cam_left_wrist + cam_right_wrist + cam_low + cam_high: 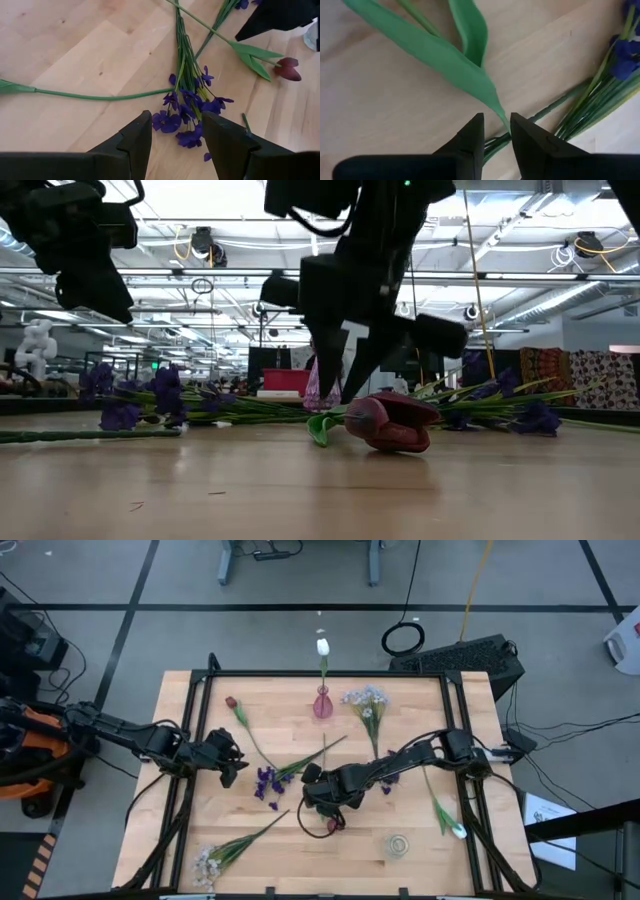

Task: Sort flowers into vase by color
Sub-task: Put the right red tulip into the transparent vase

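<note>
On the wooden surface (200, 710), going from the left: a spray of tiny white blossoms (209, 863) lies at the near left corner with its stem running up toward the middle. The left end effector (232, 762) hovers over the left half, its fingers (135, 137) spread apart and holding nothing, just beside a purple blossom cluster (266, 782) that lies flat on the wood. Behind it a dark red tulip (231, 702) lies with its stem slanting toward the centre. At the middle of the far edge stands a small pink vase (322, 704) with one white tulip (322, 646) upright in it. In front of it, near the middle, the right end effector (322, 802) is low over the wood; its fingers (472, 135) are parted by a narrow gap with the tip of a green leaf (435, 50) and thin stems lying in that gap, and whether they pinch the leaf cannot be told. A second dark red tulip (392, 423) rests on the wood just beside that end effector. Farther right, another white blossom spray (366, 700) lies near the vase, a clear glass vase (399, 845) stands near the front edge, and a white tulip (457, 831) lies toward the right edge.
</note>
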### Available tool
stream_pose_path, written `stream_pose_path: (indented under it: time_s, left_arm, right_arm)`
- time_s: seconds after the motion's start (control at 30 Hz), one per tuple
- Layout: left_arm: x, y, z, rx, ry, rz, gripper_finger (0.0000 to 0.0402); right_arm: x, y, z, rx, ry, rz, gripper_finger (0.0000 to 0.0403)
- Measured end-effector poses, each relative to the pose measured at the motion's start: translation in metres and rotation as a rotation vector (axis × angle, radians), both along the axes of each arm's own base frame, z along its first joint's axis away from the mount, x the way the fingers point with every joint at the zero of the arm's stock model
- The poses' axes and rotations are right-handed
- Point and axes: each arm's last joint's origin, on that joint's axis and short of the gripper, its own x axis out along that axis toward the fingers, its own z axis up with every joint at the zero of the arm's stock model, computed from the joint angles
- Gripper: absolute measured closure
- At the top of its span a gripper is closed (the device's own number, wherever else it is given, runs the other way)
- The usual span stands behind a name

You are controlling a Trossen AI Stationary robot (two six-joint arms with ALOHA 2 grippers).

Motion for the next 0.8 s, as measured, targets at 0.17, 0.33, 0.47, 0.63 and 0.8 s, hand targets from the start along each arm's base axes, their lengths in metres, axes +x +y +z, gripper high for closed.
stream_pose_path:
  time_s: [0.17,0.33,0.47,0.63,0.8]
  left_arm:
    - [0.001,0.000,0.001,-0.004,-0.010,0.005,0.0224]
    - [0.004,-0.001,0.003,-0.013,-0.053,0.008,0.0224]
    - [0.004,-0.001,0.004,-0.012,-0.055,0.009,0.0224]
    - [0.004,-0.001,0.003,-0.006,-0.053,0.005,0.0224]
    - [0.004,-0.001,0.003,0.008,-0.050,-0.009,0.0224]
  right_arm:
    - [0.005,-0.005,-0.009,-0.011,0.015,0.042,0.0319]
    - [0.007,-0.006,-0.016,0.032,0.024,0.066,0.0324]
    - [0.008,-0.004,-0.018,0.040,0.018,0.041,0.0351]
    - [0.007,0.001,-0.018,0.094,-0.030,-0.132,0.0395]
    - [0.004,0.000,0.012,0.217,-0.175,-0.436,0.0399]
